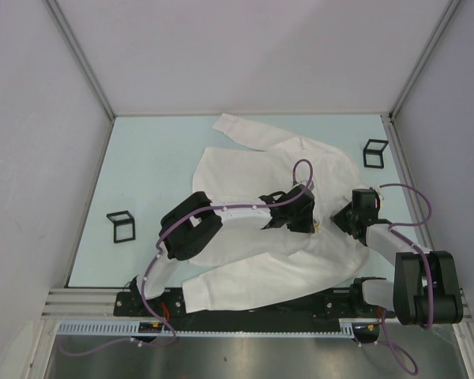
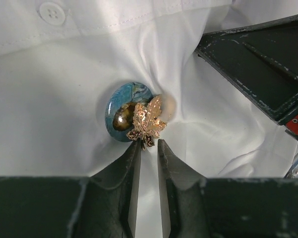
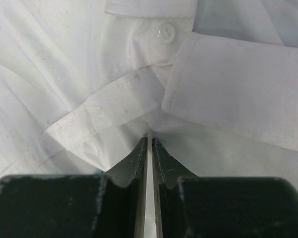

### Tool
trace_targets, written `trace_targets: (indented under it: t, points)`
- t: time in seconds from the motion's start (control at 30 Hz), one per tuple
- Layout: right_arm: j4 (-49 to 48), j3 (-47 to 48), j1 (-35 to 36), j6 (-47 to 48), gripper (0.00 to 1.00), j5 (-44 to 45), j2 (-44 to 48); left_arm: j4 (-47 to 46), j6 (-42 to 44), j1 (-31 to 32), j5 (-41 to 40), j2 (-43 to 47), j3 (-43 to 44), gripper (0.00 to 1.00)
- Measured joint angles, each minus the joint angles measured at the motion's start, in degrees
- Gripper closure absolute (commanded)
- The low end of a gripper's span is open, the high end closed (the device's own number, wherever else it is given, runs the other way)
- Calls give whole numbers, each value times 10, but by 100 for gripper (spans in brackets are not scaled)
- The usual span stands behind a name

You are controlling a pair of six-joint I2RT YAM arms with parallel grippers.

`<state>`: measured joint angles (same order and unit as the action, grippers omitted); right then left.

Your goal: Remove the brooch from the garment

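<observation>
I see the brooch, a blue oval stone with a gold leaf, pinned to the shirt, which lies spread over the surface, near the middle of its chest. My left end effector has its fingers drawn almost together, the leaf's lower tip right at the narrow gap between them, and I cannot tell whether it actually grips. Just beside it, my right end effector is clenched on a fold of the shirt below a button.
</observation>
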<state>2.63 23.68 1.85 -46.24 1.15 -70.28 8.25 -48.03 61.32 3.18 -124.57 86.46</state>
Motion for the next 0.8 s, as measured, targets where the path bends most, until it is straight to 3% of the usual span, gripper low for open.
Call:
trace_targets:
  t: [0.13, 0.27, 0.8]
  points:
    - [0, 0, 0, 0, 87, 0, 0, 1, 0, 0, 0, 0, 5, 84]
    - [0, 0, 0, 0, 87, 0, 0, 9, 2, 0, -2, 0, 18, 99]
    - [-1, 0, 0, 0, 87, 0, -1, 192, 93, 3, -14, -53, 176, 100]
